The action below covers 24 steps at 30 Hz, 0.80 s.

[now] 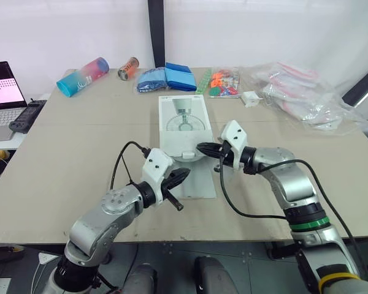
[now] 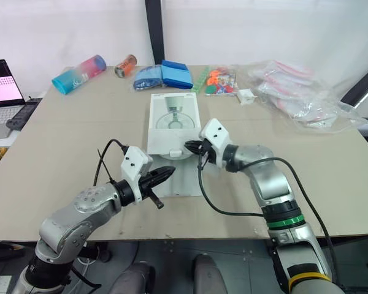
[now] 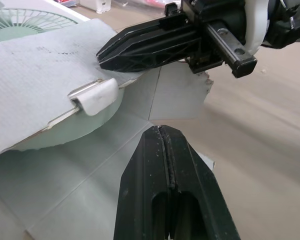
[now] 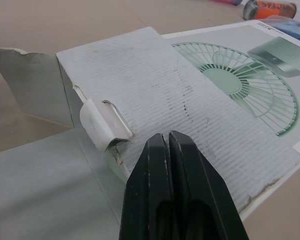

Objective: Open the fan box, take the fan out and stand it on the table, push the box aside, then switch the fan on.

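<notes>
left jaws pressed together, gripping nothing, hovering over the fan box's (image 1: 183, 122) lower flap (image 1: 196, 180), which lies flat on the counter (image 1: 80, 153) on the robot's side. tips point toward the box mouth. right jaws also pressed together and empty, tips at the edge of the raised top flap (image 4: 190, 105) from the other side, facing the left jaws across the opening.

left to right on the counter:
- laptop (image 1: 3, 92), screen lit, off the far left edge on a side surface, with a dark handheld device (image 1: 26, 116) beside it
- teal-pink bottle (image 1: 83, 76) lying down at the back, with a can (image 1: 127, 68) next to it
- blue packs (image 1: 168, 78) behind the box
- fan box in the centre, lying flat with the printed fan picture up and the near end open
- fan (image 3: 65, 131) inside the box, its pale green round edge showing under the top flap, with a white tab (image 3: 95, 95) at the mouth
- bag of coloured bits (image 1: 224, 82), then a small white item (image 1: 250, 98)
- clear plastic bags (image 1: 306, 98) at the back right
</notes>
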Each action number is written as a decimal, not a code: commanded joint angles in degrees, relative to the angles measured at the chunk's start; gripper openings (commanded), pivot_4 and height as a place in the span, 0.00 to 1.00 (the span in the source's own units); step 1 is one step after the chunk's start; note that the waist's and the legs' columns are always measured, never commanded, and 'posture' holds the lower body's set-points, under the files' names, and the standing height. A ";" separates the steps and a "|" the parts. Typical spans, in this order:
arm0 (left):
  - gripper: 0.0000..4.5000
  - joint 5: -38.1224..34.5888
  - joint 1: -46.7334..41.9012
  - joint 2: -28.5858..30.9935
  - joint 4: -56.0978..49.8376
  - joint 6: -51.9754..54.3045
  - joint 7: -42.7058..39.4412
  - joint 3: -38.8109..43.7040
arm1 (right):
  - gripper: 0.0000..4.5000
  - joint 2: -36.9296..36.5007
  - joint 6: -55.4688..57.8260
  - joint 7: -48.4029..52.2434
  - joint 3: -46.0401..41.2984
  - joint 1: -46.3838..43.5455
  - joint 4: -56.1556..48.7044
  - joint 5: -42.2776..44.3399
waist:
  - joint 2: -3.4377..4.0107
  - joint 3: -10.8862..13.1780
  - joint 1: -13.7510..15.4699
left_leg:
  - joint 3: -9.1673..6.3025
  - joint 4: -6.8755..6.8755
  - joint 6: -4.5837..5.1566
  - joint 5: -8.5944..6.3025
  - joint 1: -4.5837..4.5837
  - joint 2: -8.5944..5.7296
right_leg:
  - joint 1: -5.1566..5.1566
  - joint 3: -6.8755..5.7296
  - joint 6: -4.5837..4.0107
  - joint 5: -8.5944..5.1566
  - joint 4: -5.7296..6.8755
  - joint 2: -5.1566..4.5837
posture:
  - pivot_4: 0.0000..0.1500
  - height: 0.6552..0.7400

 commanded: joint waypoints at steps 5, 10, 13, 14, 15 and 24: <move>0.00 -9.61 1.47 -9.51 1.36 4.12 2.10 3.36 | 0.03 0.61 0.09 -0.05 0.97 0.03 1.22 -0.84 | 0.00 0.00 -0.03 | 0.02 0.01 0.00 0.00 0.01 0.00 | 0.00 0.02 0.00 0.00 0.00 0.00 | 1.00 1.00; 0.00 -14.28 3.94 -14.99 3.59 6.57 4.99 6.28 | 0.03 0.64 0.31 0.01 1.04 0.61 0.87 -0.90 | 0.03 -0.03 -0.03 | 0.03 0.01 0.02 -0.01 0.04 0.02 | 0.01 0.05 0.00 0.00 0.00 0.03 | 1.00 1.00; 0.00 -15.19 5.46 -16.12 3.88 6.74 6.22 6.41 | 0.03 0.66 0.67 0.18 1.11 0.88 0.54 -0.91 | 0.02 -0.03 -0.03 | 0.05 0.01 0.01 -0.01 0.05 0.02 | 0.01 0.06 0.00 0.00 0.01 0.04 | 1.00 1.00; 0.00 -15.45 6.16 -16.68 3.93 6.63 6.80 6.44 | 0.03 0.62 0.71 0.32 1.16 0.87 0.57 -0.94 | 0.02 -0.03 -0.03 | 0.05 0.01 0.01 -0.01 0.05 0.02 | 0.02 0.06 0.00 0.00 0.00 0.04 | 1.00 1.00; 0.00 -16.19 6.98 -17.69 4.07 6.53 7.64 6.78 | 0.03 0.61 0.75 0.46 1.22 0.79 0.65 -0.97 | 0.03 -0.04 -0.03 | 0.05 0.01 0.01 -0.01 0.05 0.02 | 0.02 0.06 0.00 0.00 0.00 0.04 | 1.00 1.00; 0.00 -21.46 11.91 -22.45 3.08 5.93 12.29 6.04 | 0.03 0.27 0.94 2.53 1.98 -0.68 2.05 -1.14 | 0.02 -0.05 -0.01 | 0.08 0.01 0.02 -0.01 0.08 0.03 | 0.05 0.08 0.00 -0.01 -0.02 0.05 | 1.00 1.00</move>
